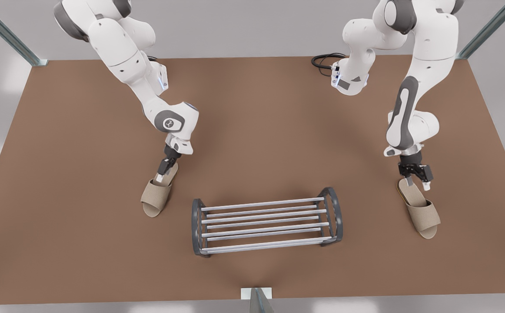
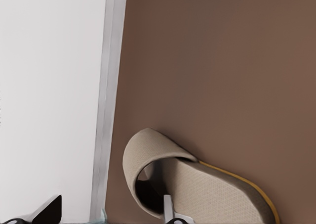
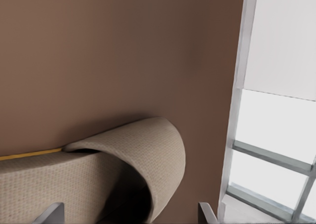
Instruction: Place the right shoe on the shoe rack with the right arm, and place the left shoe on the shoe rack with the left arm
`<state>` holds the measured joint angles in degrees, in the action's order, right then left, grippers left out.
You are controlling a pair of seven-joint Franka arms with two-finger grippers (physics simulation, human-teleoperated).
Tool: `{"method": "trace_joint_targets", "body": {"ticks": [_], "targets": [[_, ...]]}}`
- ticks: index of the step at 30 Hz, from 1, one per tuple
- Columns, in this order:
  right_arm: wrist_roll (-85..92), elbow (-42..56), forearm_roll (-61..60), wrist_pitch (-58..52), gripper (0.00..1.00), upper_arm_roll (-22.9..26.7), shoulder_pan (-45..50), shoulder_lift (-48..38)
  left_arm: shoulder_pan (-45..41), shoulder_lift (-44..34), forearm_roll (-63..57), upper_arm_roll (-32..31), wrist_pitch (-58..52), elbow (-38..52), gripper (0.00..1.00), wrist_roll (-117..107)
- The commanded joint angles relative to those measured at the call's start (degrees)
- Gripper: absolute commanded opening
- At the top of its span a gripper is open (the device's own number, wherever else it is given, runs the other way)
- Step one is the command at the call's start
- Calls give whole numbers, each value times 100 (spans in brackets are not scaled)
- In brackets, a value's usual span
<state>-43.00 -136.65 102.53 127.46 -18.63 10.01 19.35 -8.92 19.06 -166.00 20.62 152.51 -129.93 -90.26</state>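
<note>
Nearest the front camera, the shoe rack [image 1: 266, 226] stands mid-table [image 1: 257, 130] with its rods bare; neither of the 2 slippers is on it yet.

The right shoe [image 1: 156, 198] lies flat towards the front view's left, well apart from the rack. The left shoe [image 1: 422, 213] lies flat towards the front view's right, toe angled away from the rack.

Both are soft woven open-toe slippers, likely light and floppy. The arched upper would crush if pinched, so the firmer sole edge beside the heel looks the better hold.

The right gripper [image 1: 162, 174] is down at its slipper's heel. Its wrist view shows the jaws spread wide across the slipper's side, closed on nothing.

The left gripper [image 1: 417, 183] is likewise low over its heel. Its jaws are wide, 1 finger [image 2: 168, 209] at the upper's mouth, and it grips nothing.
</note>
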Motion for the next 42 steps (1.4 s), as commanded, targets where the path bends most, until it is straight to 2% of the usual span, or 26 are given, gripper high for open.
{"method": "trace_joint_targets", "body": {"ticks": [1, 5, 11, 15, 20, 27, 29, 30, 31, 32, 35, 42], "targets": [[-1721, 24, 223, -563, 100, -1, 1, 77, 13, 133, -890, 4, -494, 11, 100, -4957], [-2116, 112, 417, -1627, 100, -1, 317, 569, 4, 423, -1162, 21, -863, 169, 100, -4957], [-2011, 314, 610, -1592, 100, 87, 141, 508, -14, 678, -1830, 180, -1857, 257, 100, -4483], [-2064, 516, 628, -1496, 100, 237, 150, 693, -14, 889, -2120, 241, -1892, 486, 100, -4184], [-2029, 640, 786, -1276, 100, 369, 150, 772, -14, 986, -2270, 241, -1936, 565, 100, -2628], [-2090, 701, 1164, -960, 100, 509, 203, 807, -5, 1285, -2261, 250, -2094, 723, 100, -2329], [-2099, 701, 1164, -942, 89, 518, 203, 816, -5, 1337, -2261, 250, -2112, 767, 100, -2329], [-2073, 736, 1155, -942, 77, 518, 203, 824, -5, 1417, -2261, 250, -2156, 802, 100, -2329], [-2108, 736, 1155, -942, 82, 518, 203, 833, 4, 1478, -2261, 250, -2191, 811, 100, -2329], [-2116, 736, 1155, -942, 81, 518, 203, 825, 4, 1478, -2252, 250, -2191, 802, 100, -2338], [-2108, 736, 1155, -942, 68, 518, 220, 851, 4, 1487, -2252, 250, -2226, 758, 100, -2338], [-2134, 806, 1331, -942, 65, 632, 212, 974, 22, 1716, -2243, 250, -2121, 987, 100, -2338]]}}
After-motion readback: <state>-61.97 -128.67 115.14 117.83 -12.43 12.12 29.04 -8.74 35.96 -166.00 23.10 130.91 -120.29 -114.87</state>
